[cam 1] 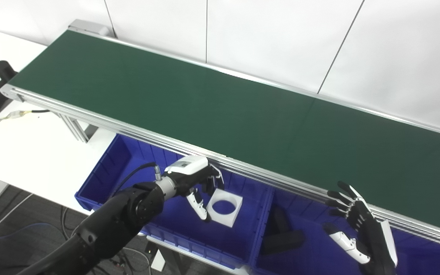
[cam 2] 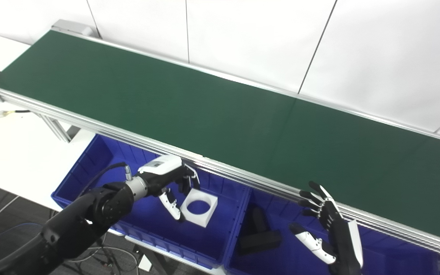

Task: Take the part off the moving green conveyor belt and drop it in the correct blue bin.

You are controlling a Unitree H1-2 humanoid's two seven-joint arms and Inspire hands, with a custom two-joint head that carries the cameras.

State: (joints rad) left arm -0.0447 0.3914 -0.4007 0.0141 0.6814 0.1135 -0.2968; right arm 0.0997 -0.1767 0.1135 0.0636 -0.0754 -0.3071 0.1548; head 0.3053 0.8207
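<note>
The green conveyor belt point(cam 1: 212, 103) is running bare across the room, nothing riding on it. Below its near rail the left blue bin point(cam 1: 128, 168) is under the white square part with a round hole point(cam 1: 224, 206), which is being held in the left hand point(cam 1: 197, 179). That hand's fingers are gripping it. The right hand point(cam 2: 325, 225), spread wide and holding nothing, is waiting over the right blue bin point(cam 2: 288, 248), well away. The right eye view is showing the dark parts point(cam 2: 260, 235) there more fully.
</note>
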